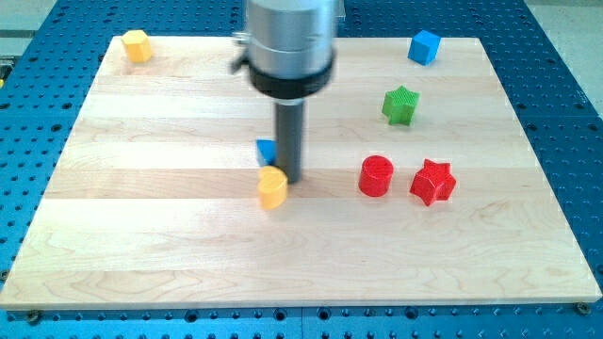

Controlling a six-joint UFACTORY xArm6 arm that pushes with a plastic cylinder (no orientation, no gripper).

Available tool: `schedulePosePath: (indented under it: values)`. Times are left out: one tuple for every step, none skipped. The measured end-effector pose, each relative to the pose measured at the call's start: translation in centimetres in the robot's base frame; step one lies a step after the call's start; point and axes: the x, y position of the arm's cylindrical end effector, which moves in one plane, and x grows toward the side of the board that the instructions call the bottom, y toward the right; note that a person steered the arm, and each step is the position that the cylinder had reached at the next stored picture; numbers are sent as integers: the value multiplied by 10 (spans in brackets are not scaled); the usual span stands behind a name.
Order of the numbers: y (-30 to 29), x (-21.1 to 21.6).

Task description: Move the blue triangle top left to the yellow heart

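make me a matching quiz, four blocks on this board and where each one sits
Blocks:
1. blue cube
2. yellow heart
3. red star
4. blue triangle

Places:
a. right beside the red cylinder
b. top right of the board
c. half hidden behind the rod, left of it
d. just lower left of my tip

Pairs: 1-b, 2-d, 3-a, 4-c

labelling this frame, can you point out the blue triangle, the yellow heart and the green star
blue triangle (pixel 266 151), camera view, on its visible left part beside the rod
yellow heart (pixel 272 187), camera view, on its top face
green star (pixel 399 104), camera view, on its middle
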Motion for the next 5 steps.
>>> schedulePosePath:
  values:
    - [-43, -22]
    - [19, -27]
    - [24, -47]
    - [-24, -62]
    - [-91, -45]
